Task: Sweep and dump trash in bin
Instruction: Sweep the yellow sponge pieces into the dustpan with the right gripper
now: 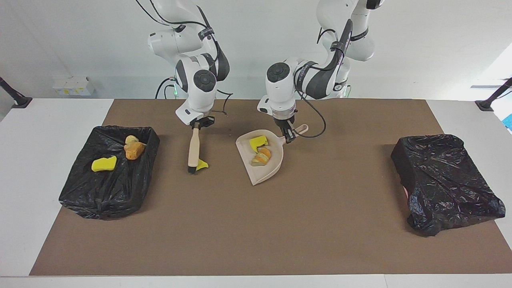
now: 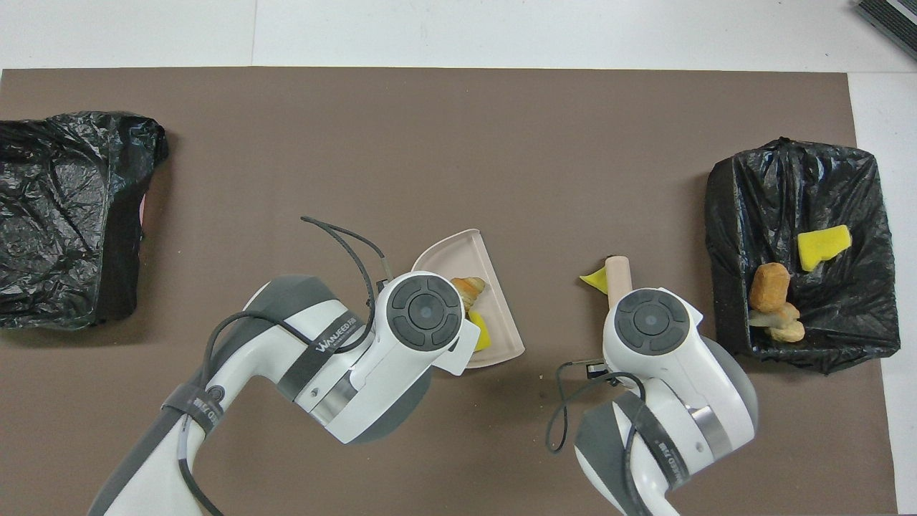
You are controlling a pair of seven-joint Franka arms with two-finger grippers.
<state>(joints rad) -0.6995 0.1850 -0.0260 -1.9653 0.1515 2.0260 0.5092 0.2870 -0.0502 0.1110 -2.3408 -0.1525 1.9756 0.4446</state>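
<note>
Sweep step: right claw [image 1: 199, 124] gripping brush [image 1: 193, 151], bristles touching 1 yellow scrap [image 1: 202, 164] below it on tabletop [image 1: 256, 224]; left claw [image 1: 289, 135] gripping dustpan [image 1: 262, 173] holding scraps; next likely pushes scrap toward dustpan mouth.

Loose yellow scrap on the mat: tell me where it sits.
The loose yellow scrap lies on the brown mat against the brush tip, between the black-lined bin at the right arm's end and the dustpan.
</note>
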